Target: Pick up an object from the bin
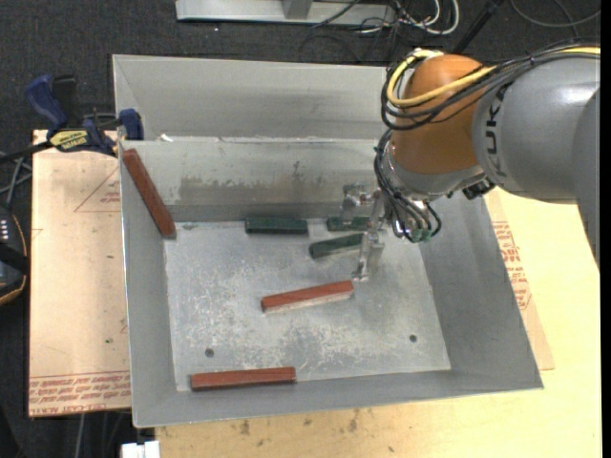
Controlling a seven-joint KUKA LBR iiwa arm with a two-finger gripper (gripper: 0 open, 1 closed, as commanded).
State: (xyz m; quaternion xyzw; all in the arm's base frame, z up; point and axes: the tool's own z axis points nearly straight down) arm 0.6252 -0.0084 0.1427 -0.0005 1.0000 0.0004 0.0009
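Observation:
My gripper [364, 269] hangs low in the right half of the bin, its tip just above the right end of a flat red-brown bar [307, 298] that lies slanted on the bin floor. A dark green bar [334, 246] lies tilted just left of the gripper. Another short dark green piece [344, 223] sits right behind it, partly covered by the gripper. Nothing shows held in the gripper.
A third dark green bar [277, 225] lies along the foot of the back wall. One red-brown bar [242, 379] lies by the front edge, and another [148, 194] leans on the left wall. The arm and its orange cover fill the upper right.

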